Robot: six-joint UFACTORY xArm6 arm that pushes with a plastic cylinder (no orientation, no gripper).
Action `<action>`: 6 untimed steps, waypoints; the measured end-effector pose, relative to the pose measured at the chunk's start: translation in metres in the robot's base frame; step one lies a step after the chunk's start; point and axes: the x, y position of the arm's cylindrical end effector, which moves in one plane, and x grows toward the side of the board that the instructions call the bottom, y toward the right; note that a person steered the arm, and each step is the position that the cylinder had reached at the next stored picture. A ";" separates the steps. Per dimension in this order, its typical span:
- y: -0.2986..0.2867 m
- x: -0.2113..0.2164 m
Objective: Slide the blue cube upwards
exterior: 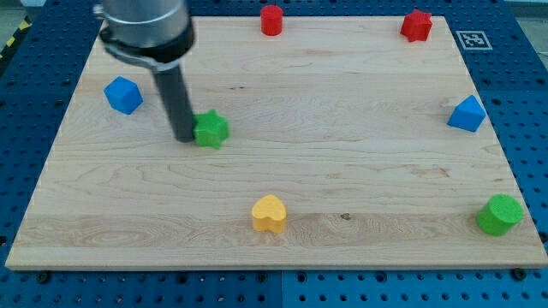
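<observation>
The blue cube (123, 94) sits near the board's left edge, in the upper part of the view. My tip (186, 136) rests on the board to the cube's right and a little lower, well apart from it. The tip touches the left side of a green star-shaped block (211, 129). The dark rod rises from the tip up to the arm's body at the view's top left.
A red cylinder (271, 20) and a red block (417, 25) sit at the top edge. A blue triangular block (467, 114) is at the right edge, a green cylinder (499, 214) at the bottom right, a yellow heart (269, 214) at bottom centre. The wooden board (342, 154) lies on a blue pegboard table.
</observation>
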 end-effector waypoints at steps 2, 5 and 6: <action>0.038 0.000; -0.097 -0.027; -0.121 -0.066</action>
